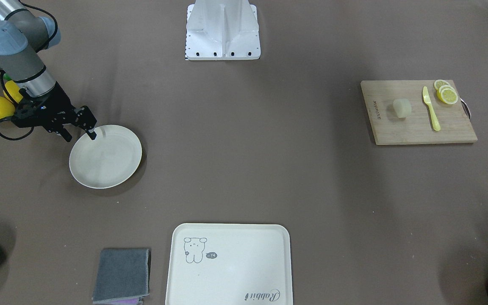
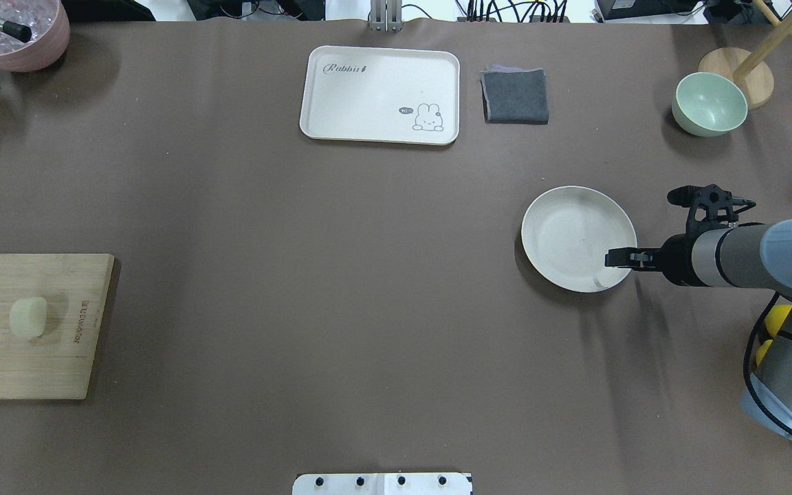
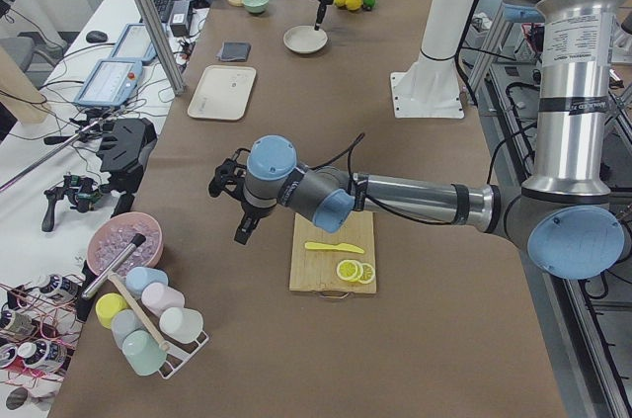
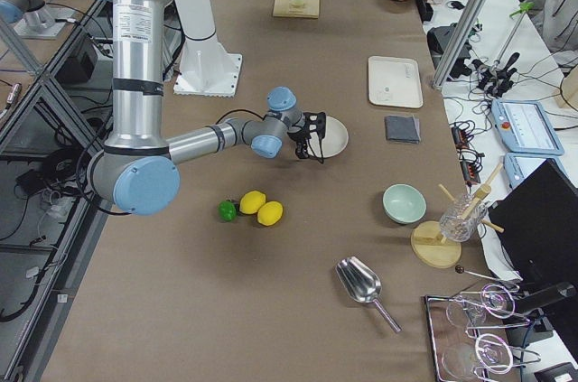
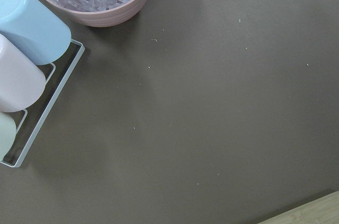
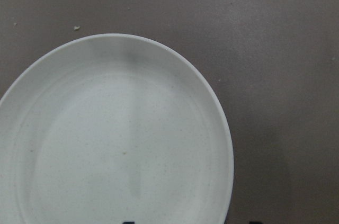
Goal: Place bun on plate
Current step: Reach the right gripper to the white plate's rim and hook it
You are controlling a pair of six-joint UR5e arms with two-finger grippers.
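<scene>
The bun [image 1: 401, 108] lies on the wooden cutting board [image 1: 417, 129], beside a yellow knife [image 1: 431, 109], and well apart from the plate [image 1: 105, 156] on the other side of the bench [image 1: 244, 169]. The right pincer [image 1: 81, 136] hangs at the plate's rim with its fingers apart. The left pincer [image 3: 240, 225] is over the bench near the board, with its fingers apart too.

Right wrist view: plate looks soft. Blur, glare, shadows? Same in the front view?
Right wrist view: the plate is slightly soft and grainy, with no glare and one faint darker vertical streak down its middle. Front-facing view: sharper, with a faint streak too and a soft shadow along the plate's lower-right rim.
</scene>
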